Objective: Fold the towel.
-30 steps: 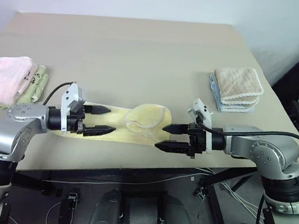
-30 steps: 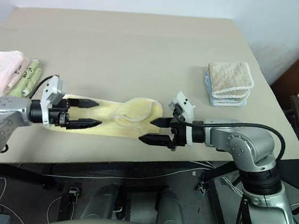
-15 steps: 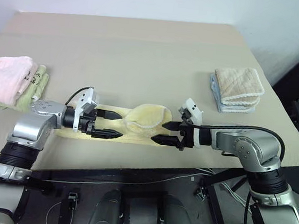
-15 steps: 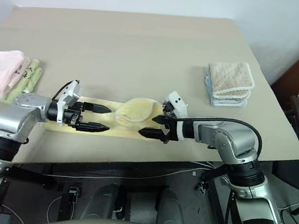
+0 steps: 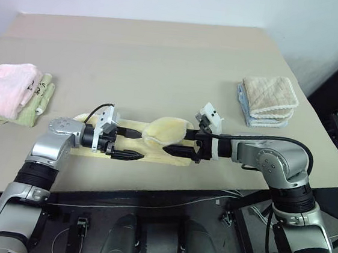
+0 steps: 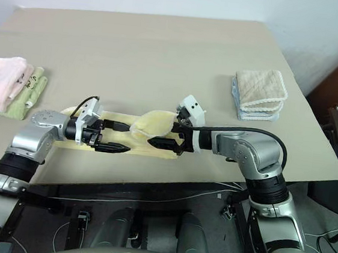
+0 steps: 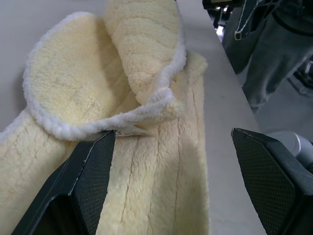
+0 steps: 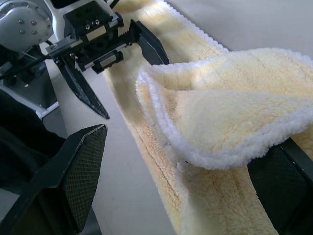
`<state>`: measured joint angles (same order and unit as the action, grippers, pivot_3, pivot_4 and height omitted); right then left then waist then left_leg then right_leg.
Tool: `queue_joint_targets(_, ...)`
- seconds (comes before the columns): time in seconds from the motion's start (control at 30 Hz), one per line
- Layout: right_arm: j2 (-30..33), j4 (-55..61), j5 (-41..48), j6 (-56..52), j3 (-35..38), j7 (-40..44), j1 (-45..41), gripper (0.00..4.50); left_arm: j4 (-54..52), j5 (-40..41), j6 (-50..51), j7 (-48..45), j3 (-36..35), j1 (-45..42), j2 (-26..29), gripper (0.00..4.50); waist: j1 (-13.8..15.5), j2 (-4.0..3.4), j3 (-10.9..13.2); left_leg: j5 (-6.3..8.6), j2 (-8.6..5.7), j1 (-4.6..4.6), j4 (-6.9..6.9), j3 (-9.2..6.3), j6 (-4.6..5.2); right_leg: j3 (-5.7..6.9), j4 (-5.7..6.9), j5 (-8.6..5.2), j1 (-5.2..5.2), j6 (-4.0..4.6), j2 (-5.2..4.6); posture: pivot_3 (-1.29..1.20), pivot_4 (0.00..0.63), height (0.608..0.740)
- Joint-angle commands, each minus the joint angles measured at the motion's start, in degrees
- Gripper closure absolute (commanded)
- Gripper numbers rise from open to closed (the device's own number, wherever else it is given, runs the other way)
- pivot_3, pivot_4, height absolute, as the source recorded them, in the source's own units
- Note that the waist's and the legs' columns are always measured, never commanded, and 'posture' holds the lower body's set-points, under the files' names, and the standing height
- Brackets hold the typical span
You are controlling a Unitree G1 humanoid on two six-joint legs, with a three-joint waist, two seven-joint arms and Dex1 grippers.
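Pre-grasp step: left gripper (image 5: 126, 144) and right gripper (image 5: 178, 144), both open and empty, flank the towel (image 5: 167, 132) hump. Next: likely close on its hem.

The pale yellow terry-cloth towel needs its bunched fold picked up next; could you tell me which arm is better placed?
Probably the right: its open pincer already straddles the pale yellow terry-cloth towel's raised fold, while the open left pincer sits over the flat part.
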<state>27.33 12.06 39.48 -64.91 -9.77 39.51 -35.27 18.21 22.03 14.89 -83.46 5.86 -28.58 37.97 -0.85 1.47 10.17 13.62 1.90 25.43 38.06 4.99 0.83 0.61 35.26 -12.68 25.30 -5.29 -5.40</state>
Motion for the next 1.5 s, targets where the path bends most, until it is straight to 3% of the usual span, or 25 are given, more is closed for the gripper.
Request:
queue_joint_targets(0.03, -0.28, 2.08, 0.07, 0.43, 0.06, 0.54, -1.08, 0.04, -3.73, 1.85, 4.07, -3.07, -2.78, -0.38, 5.72, 0.51, -0.21, 0.0, 0.0, 0.0, 0.01, 0.0, 0.0, 0.0, 0.0, 0.0, 0.0, 0.0, 0.0, 0.0, 0.01, 0.0, 0.15, 0.74)
queue_joint_targets(0.1, -0.78, 1.93, 0.07, 0.46, 0.06, 0.27, -0.99, 0.04, -4.24, 2.97, 6.53, -3.99, -3.87, -1.27, 8.35, 0.51, -0.26, -0.02, 0.01, 0.0, 0.04, 0.0, -0.01, -0.01, 0.0, 0.0, 0.0, 0.0, 0.02, 0.01, 0.03, 0.0, 0.15, 0.74)
queue_joint_targets(0.17, -1.25, 1.75, 0.01, 0.66, -0.08, 0.16, -0.99, 0.04, -2.78, 3.02, 4.25, -2.57, -5.03, -3.66, 7.19, 0.51, 0.06, -0.02, 0.01, 0.0, 0.05, -0.01, -0.01, -0.01, 0.0, 0.0, 0.0, -0.01, 0.02, 0.01, 0.04, 0.0, 0.15, 0.74)
queue_joint_targets(0.3, -2.2, 1.5, -0.43, 0.89, -0.34, -0.03, -1.17, 0.04, -1.8, 4.24, 2.96, 1.77, -5.8, -7.12, -0.61, 0.51, 0.84, -0.01, 0.0, 0.01, -0.04, 0.01, 0.1, -0.09, 0.02, 0.08, -0.02, -0.01, -0.12, 0.01, -0.06, 0.0, 0.15, 0.74)
queue_joint_targets(0.43, -2.49, 1.68, -0.7, 0.7, -0.35, -0.16, -1.14, 0.04, -1.38, 4.13, 3.73, 0.39, -4.88, -6.45, -2.8, 0.51, 0.1, 0.0, 0.01, 0.08, -0.09, 0.02, 0.15, 0.0, 0.15, 0.04, -0.02, 0.07, -0.15, -0.13, -0.07, 0.0, 0.15, 0.74)
queue_joint_targets(0.6, -2.68, 2.34, -0.35, 0.05, 0.27, -0.57, -0.83, 0.04, -2.86, 3.41, 6.9, -3.33, -2.01, -4.52, -0.63, 0.51, -0.2, 0.0, 0.01, 0.08, 0.01, -0.04, 0.11, -0.02, 0.14, 0.04, 0.05, 0.09, -0.09, -0.17, 0.22, 0.0, 0.15, 0.74)
queue_joint_targets(1.5, -9.63, -1.6, -0.31, -1.92, 0.47, -2.73, -4.14, 0.04, -7.32, 1.66, 7.47, -4.1, 0.75, -0.01, 0.9, 0.51, -0.11, -0.01, 0.01, 0.07, 0.06, -0.02, 0.12, -0.05, 0.11, 0.02, 0.1, 0.0, -0.04, 0.0, 0.1, 0.0, 0.15, 0.74)
